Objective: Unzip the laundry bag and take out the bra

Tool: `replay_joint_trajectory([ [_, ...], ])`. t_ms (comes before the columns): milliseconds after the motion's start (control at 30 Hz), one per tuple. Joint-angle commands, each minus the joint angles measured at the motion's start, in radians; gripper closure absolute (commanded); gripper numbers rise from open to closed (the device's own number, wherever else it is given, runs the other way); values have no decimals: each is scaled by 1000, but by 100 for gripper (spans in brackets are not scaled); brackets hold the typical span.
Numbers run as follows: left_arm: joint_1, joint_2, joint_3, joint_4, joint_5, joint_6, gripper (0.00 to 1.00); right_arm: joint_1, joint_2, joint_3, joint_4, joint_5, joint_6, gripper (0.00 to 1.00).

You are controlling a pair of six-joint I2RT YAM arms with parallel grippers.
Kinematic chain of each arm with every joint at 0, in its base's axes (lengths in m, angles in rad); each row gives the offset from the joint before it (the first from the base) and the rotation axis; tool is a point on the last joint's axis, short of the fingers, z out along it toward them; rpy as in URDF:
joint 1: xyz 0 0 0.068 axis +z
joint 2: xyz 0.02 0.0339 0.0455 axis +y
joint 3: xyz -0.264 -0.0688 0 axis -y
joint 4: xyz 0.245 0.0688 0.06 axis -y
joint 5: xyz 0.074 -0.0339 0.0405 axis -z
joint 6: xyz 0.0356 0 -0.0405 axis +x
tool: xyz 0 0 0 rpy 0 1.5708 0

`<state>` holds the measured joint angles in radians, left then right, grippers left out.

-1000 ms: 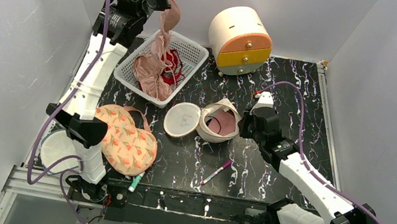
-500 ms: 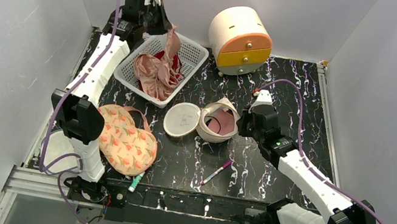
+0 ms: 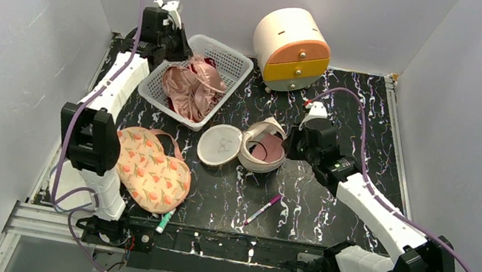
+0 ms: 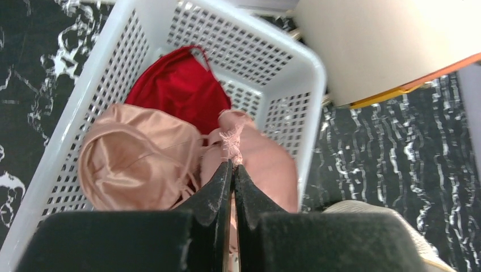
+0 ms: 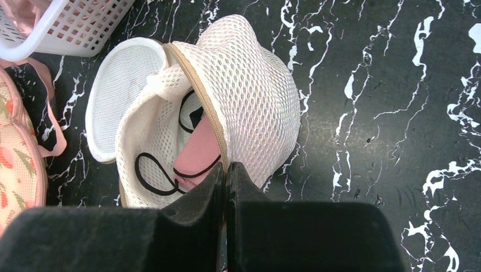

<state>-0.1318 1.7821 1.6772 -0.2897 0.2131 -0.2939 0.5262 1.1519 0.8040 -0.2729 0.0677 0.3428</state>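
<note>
- Nearest to the arm bases, a green marker (image 3: 164, 221) and a purple pen (image 3: 262, 209) lie on the black marbled worktop (image 3: 363, 105). A peach floral padded piece (image 3: 151, 171) lies at the left. We judge that none of these belongs to the task.
- In the middle of the worktop lies the laundry bag (image 5: 255, 85). Its zip is open around the rim and the round flap (image 5: 122, 96) is folded out to the side, so we judge the unzipping as done.
- Inside the bag we see something pink (image 5: 195, 153) and a black curved line. Whether it is lining or another garment, we cannot tell.
- The right pincer (image 5: 225, 169) has its fingers pressed together on the zip rim of the bag, on the side away from the flap. It seems to keep the bag in place.
- Farther away, the white lattice basket (image 4: 309, 68) holds a pink satin bra (image 4: 136, 158) lying partly over a red garment (image 4: 178, 85).
- The left pincer (image 4: 232, 169) is above the basket, pinching a lacy strip of this bra. The bra is thus out of the bag and resting in the basket. We think only the letting go is left.
- Farthest stands a round cream cabinet (image 3: 292, 40) with an orange and a yellow drawer, both closed.
</note>
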Motion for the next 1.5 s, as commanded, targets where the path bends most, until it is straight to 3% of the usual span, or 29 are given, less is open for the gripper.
replay_joint_trajectory([
  [0,43,50,-53,25,-5,49,100,-2,21,63,1,-23,31,100],
  [200,44,106,1,-69,-59,78,100,-2,55,71,-6,-33,43,100],
  [333,44,56,-37,-42,-78,81,65,-2,53,75,0,-32,51,100],
  [500,44,-21,-112,13,-177,85,37,-2,49,82,-2,-30,44,100],
  [600,44,-71,-153,56,-142,63,6,-2,39,71,-16,7,36,100],
  [633,43,-88,-168,72,-115,51,2,-2,35,65,-21,22,34,100],
  [800,-38,-169,-250,121,-54,7,2,-2,18,68,-58,75,4,100],
  [933,-112,-272,-382,146,57,-111,2,-3,16,96,-161,153,11,100],
  [1100,-390,-380,-499,119,-92,-92,2,-2,-31,21,-168,153,4,100],
  [1233,-497,-396,-552,135,-103,-140,16,-2,-51,-26,-127,147,0,100],
  [1467,-649,-260,-509,218,-130,-204,53,-3,-57,-141,16,122,41,100],
])
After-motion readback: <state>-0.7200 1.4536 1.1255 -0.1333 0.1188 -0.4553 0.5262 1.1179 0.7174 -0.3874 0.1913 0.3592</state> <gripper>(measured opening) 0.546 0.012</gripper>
